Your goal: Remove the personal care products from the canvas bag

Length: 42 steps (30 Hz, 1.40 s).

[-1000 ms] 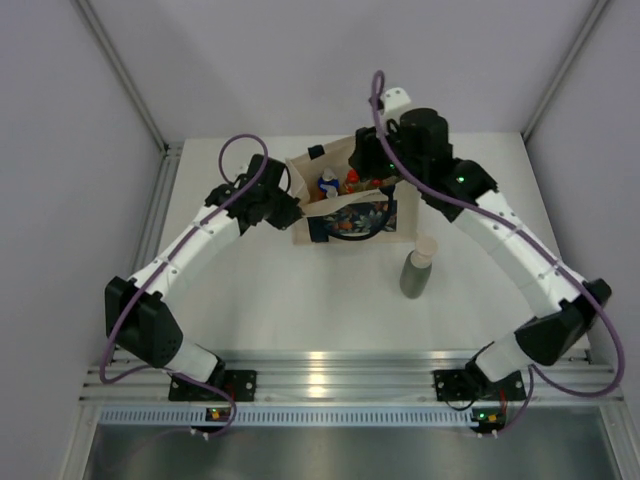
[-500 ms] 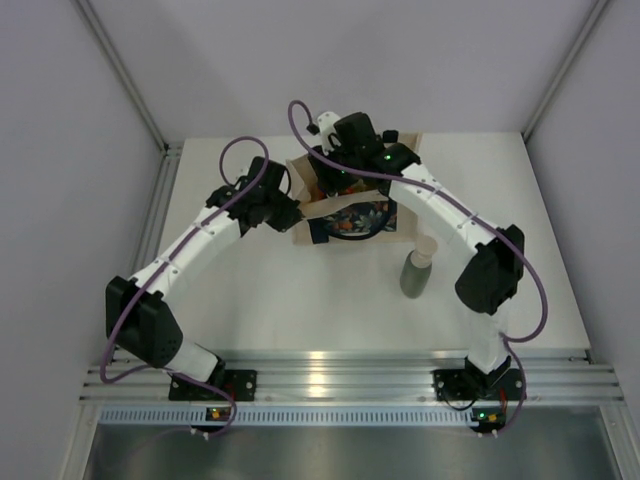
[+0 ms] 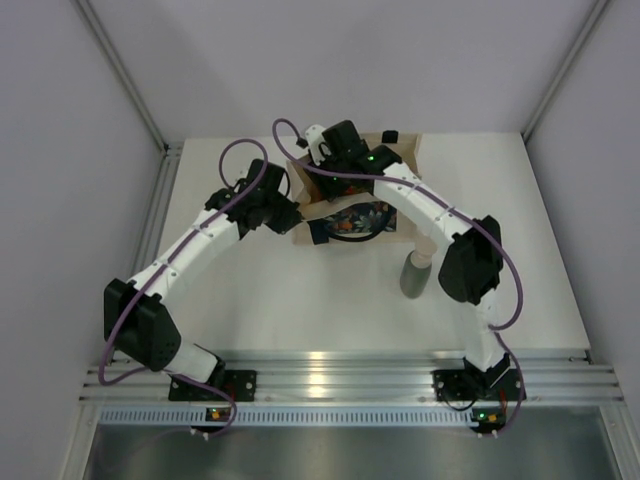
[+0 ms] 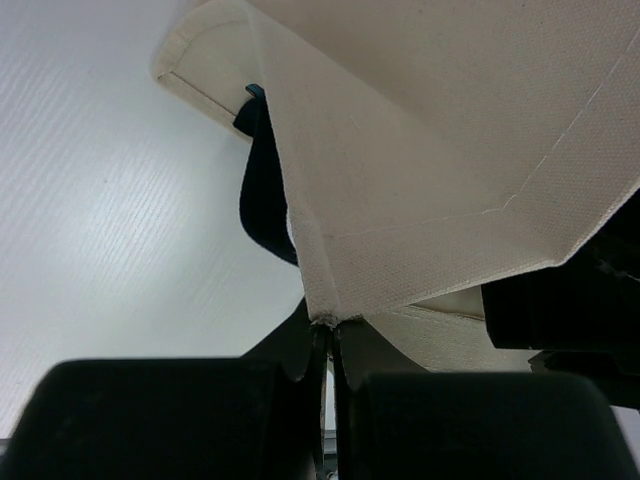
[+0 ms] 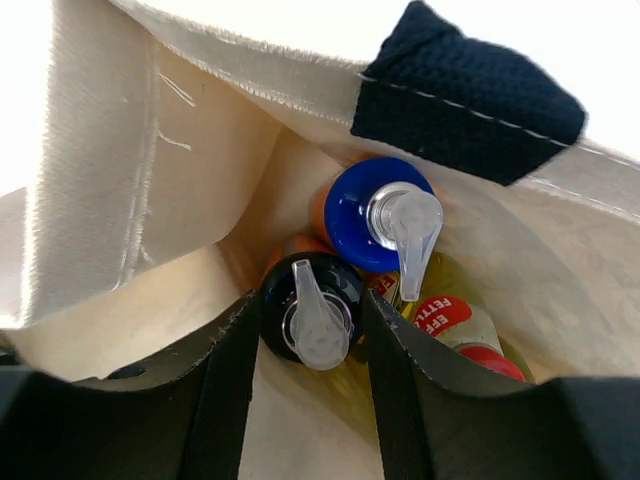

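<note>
The beige canvas bag (image 3: 362,216) stands at the table's back middle, its floral panel facing me. My left gripper (image 3: 296,216) is shut on the bag's left rim (image 4: 330,300), next to a black handle (image 4: 262,190). My right gripper (image 3: 336,170) reaches down into the bag's mouth. In the right wrist view it (image 5: 310,335) is open, its fingers (image 5: 228,380) closely flanking the dark pump top of an orange bottle (image 5: 308,300). A second orange bottle with a blue pump top (image 5: 372,212) and a yellow bottle with a red cap (image 5: 478,350) stand beside it. The pale bottle is hidden.
A grey-green bottle with a beige cap (image 3: 413,277) stands upright on the table to the bag's front right, partly behind my right arm. The bag's other black handle (image 5: 465,100) crosses the far rim above the bottles.
My right arm has swung left over the bag and lowered its gripper into the opening around the dark pump top. The left gripper has kept its hold on the rim.
</note>
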Available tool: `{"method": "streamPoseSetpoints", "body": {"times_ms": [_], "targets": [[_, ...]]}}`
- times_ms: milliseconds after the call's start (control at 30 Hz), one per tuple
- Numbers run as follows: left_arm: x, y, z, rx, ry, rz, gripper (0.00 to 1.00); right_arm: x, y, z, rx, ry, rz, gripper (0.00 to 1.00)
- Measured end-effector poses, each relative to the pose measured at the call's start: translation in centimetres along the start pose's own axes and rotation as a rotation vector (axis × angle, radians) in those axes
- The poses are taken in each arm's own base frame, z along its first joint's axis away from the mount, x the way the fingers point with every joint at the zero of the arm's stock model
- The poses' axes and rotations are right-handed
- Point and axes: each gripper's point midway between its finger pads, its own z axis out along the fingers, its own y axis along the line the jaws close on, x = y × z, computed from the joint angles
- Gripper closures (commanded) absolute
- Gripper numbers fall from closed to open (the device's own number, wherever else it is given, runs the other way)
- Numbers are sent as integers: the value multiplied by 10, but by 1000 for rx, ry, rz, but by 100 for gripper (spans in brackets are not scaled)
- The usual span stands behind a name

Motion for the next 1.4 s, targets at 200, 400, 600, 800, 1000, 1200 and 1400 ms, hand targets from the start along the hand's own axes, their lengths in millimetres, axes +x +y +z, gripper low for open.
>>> {"method": "streamPoseSetpoints", "body": {"times_ms": [200, 400, 600, 800, 1000, 1200, 1400], "targets": [[0, 0, 0, 1, 1, 1, 100, 8, 0, 8, -5, 24, -18, 74], [0, 0, 0, 0, 1, 5, 100, 9, -2, 11, -7, 23, -22, 100], [0, 0, 0, 1, 1, 5, 100, 7, -1, 10, -9, 20, -8, 100], [0, 0, 0, 0, 2, 5, 100, 6, -3, 5, 19, 31, 39, 100], [0, 0, 0, 0, 2, 5, 100, -8, -8, -7, 67, 4, 83, 100], [1, 1, 0, -2, 3, 5, 100, -21, -13, -30, 100, -35, 113, 100], [1, 2, 0, -6, 5, 6, 100, -45, -15, -71, 135, -110, 117, 100]]}}
